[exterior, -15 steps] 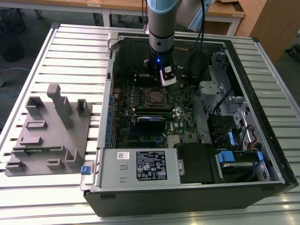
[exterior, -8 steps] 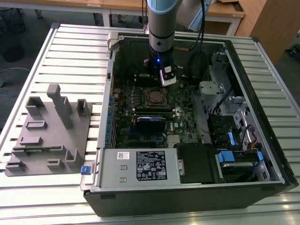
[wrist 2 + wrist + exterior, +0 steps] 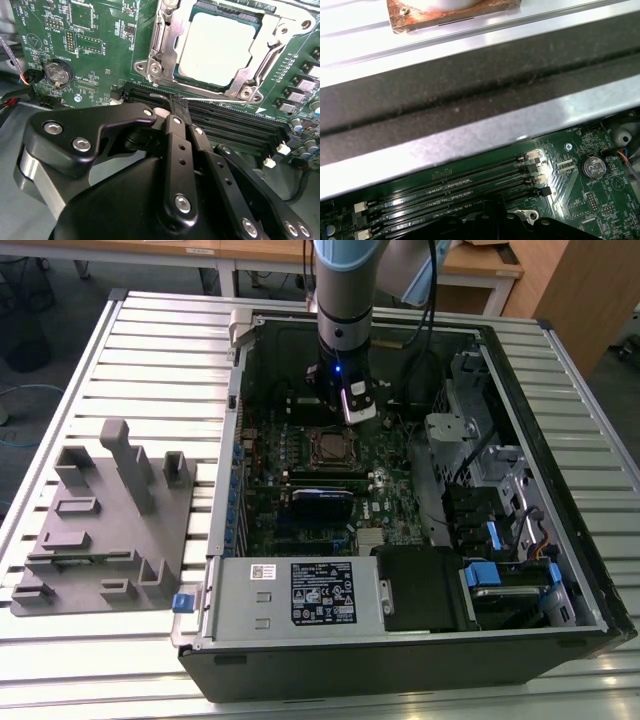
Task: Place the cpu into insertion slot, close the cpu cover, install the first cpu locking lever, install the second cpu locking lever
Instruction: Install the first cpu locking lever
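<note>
A dull silver-grey cpu (image 3: 215, 47), small, flat and square, sits in its insertion slot (image 3: 167, 82) on the green motherboard (image 3: 100, 60), framed by the thin silvery cpu cover (image 3: 165, 37), which lies flat around it with the chip's top showing through its square window, in the second wrist view. A thin metal locking lever (image 3: 210, 99) runs along the socket's near edge, just beyond the gripper (image 3: 176, 107), whose black fingers (image 3: 172, 135) are drawn together with no gap visible between them and nothing visibly clamped; their tips hang over the black memory slots (image 3: 235, 127) just beside the socket. In the exterior view the gripper (image 3: 345, 405) hangs from the robot arm (image 3: 345, 290) inside an open computer case (image 3: 575, 440) lying on a slatted metal table (image 3: 150, 340), just above the socket (image 3: 327, 447) near the board's middle. The case also holds a white-labelled power-supply box (image 3: 300, 595) along its near edge and black drive bays with blue tabs (image 3: 495, 575) toward the exterior view's right. A grey fixture block (image 3: 105, 530) with upright posts rests on the table at the exterior view's left, close beside the case. The first wrist view shows the memory slots (image 3: 460, 187), a round coin battery (image 3: 593, 166) and the case's metal rim (image 3: 470, 135).
</note>
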### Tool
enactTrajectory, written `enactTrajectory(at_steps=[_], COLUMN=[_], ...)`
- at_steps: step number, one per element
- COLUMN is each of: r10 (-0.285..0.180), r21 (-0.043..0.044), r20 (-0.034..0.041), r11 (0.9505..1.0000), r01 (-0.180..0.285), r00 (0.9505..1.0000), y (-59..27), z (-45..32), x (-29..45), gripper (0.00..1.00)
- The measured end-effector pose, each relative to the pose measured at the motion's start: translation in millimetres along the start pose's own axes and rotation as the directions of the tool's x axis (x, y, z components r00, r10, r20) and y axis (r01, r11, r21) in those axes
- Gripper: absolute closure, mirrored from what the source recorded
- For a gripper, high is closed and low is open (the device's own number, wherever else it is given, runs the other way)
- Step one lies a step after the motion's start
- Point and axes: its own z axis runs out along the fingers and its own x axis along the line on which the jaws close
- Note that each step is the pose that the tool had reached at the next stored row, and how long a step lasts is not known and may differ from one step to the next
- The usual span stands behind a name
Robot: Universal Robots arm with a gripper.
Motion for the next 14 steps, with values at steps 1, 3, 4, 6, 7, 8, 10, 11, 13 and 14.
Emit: enactTrajectory(at_steps=[1,3,4,6,7,8,10,11,13,14], r10=[0.000,-0.001,-0.002,-0.004,-0.005,-0.006,-0.006,-0.007,-0.007,-0.007], r21=[-0.0008,-0.0035,-0.0049,-0.0074,-0.0085,-0.0095,-0.0109,-0.0112,-0.0114,-0.0120], r20=[0.0013,0.0072,0.0110,0.0186,0.0223,0.0251,0.0294,0.0303,0.0308,0.0306], r11=[1.0000,1.0000,1.0000,1.0000,1.0000,0.9999,0.9999,0.9999,0.9999,0.9999], r01=[0.000,0.001,0.002,0.004,0.005,0.006,0.007,0.007,0.007,0.007], r00=[1.0000,1.0000,0.9999,0.9998,0.9997,0.9997,0.9995,0.9995,0.9995,0.9995], y=[0.0,-0.2,-0.3,-0.6,-0.7,-0.8,-1.0,-1.1,-1.1,-1.2], z=[0.1,0.7,1.0,1.8,2.2,2.5,3.0,3.1,3.2,3.2], x=[0.1,0.2,0.2,0.2,0.2,0.2,0.3,0.4,0.8,0.9], gripper=[0.90,0.90,0.90,0.90,0.90,0.90,0.90,0.90,0.90,0.90])
